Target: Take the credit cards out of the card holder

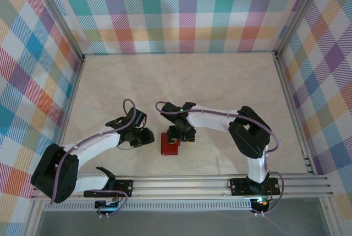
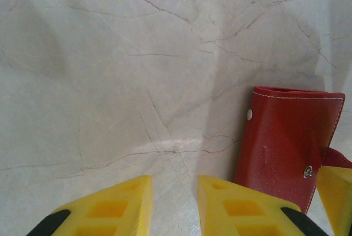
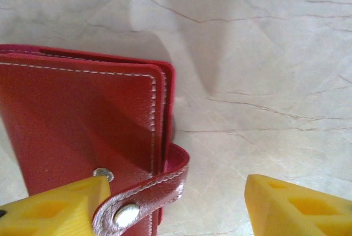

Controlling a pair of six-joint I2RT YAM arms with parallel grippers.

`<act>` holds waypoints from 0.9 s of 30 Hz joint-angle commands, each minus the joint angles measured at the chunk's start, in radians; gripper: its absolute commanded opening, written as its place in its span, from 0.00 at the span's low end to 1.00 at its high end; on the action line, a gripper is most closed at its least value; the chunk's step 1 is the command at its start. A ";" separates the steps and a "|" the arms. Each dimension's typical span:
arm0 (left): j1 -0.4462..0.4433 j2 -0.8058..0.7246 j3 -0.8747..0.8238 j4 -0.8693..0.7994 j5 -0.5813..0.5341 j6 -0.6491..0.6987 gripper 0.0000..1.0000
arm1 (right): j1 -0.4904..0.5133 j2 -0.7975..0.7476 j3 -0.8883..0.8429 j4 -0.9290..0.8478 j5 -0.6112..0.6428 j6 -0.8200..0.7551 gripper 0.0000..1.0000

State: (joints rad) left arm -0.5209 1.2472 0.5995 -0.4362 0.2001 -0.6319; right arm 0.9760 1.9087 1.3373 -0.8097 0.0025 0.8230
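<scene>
Card holder (image 3: pixel 82 115) lies closed on the marble table (image 2: pixel 110 71) between the 2 arms. Right gripper (image 3: pixel 179 206), jaws spread, straddles the snap tab (image 3: pixel 146 195): pinch it and peel upward. Left gripper (image 2: pixel 173 206), released and empty just beside, should pin the cover.

I am looking over a pale marbled table (image 1: pixel 220 82), thin brown veins running across it. Pastel plaid walls (image 1: pixel 176 10) are closing it in at the back and both sides, and a metal rail (image 1: pixel 187 184) is lying along its near edge.
</scene>
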 commanded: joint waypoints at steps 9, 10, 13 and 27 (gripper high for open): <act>-0.024 0.078 0.092 -0.001 0.036 0.046 0.30 | 0.006 -0.078 -0.056 -0.003 0.029 0.015 0.35; -0.036 0.089 0.103 0.001 0.032 0.040 0.30 | 0.006 -0.084 -0.068 0.006 0.032 0.015 0.32; -0.073 0.118 0.136 -0.014 0.004 0.028 0.30 | 0.004 -0.099 -0.101 0.038 0.035 0.017 0.25; -0.230 0.222 0.269 -0.099 -0.084 -0.052 0.49 | -0.034 -0.204 -0.334 0.343 -0.064 0.013 0.13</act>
State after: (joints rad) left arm -0.7143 1.4456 0.8272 -0.4789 0.1539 -0.6579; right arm 0.9600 1.7443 1.0515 -0.5667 -0.0044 0.8303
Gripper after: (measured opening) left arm 0.458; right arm 0.129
